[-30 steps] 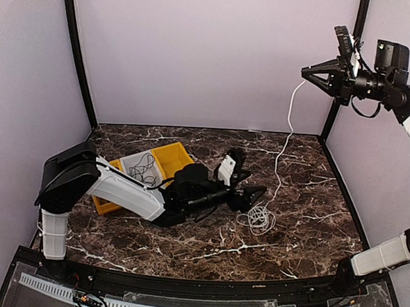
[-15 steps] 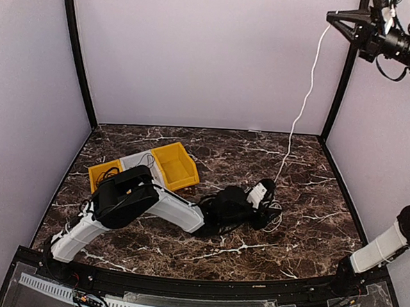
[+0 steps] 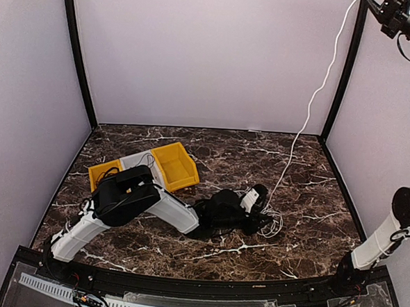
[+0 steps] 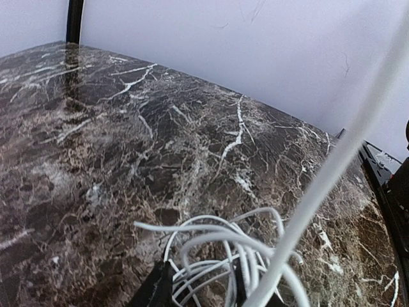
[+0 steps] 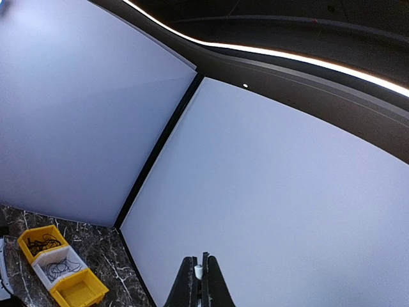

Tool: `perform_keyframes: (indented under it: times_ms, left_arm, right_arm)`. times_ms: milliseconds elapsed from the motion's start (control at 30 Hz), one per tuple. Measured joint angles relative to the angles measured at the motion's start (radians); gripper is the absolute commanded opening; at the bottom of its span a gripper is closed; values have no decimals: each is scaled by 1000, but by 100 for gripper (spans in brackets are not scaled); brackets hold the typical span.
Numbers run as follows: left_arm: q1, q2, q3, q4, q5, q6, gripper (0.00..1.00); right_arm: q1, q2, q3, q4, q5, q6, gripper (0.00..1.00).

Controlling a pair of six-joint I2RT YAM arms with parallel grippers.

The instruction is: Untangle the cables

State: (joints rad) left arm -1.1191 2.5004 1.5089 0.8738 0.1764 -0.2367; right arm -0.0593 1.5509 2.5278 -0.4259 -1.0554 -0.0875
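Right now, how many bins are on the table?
3, in a row at the table's left rear: the left yellow bin, partly covered by the left arm; the white bin in the middle; the right yellow bin, empty. None looks hidden.

White cable (image 4: 225, 251) coiled on marble table (image 4: 115, 128), loops between left claw (image 4: 198, 286) tips

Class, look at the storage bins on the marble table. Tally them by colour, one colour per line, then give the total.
Yellow bins: 2
Pale grey bin: 1
Total: 3
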Motion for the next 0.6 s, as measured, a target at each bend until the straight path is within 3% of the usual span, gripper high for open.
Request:
perform_keyframes:
  times_ms: [200,400,600]
  left_arm:
    - [0,-50,-134,85,-2,-14,34]
    - [2,-221,-382,133,-40,-13,33]
    - [2,-381,-449,108,-52,-5,33]
  right_arm:
    - [-34,-21,-103,40,2,24,0]
    - [-35,-267,-721,20,65,-138,0]
    - [-49,-409,-1315,-60,241,-327,0]
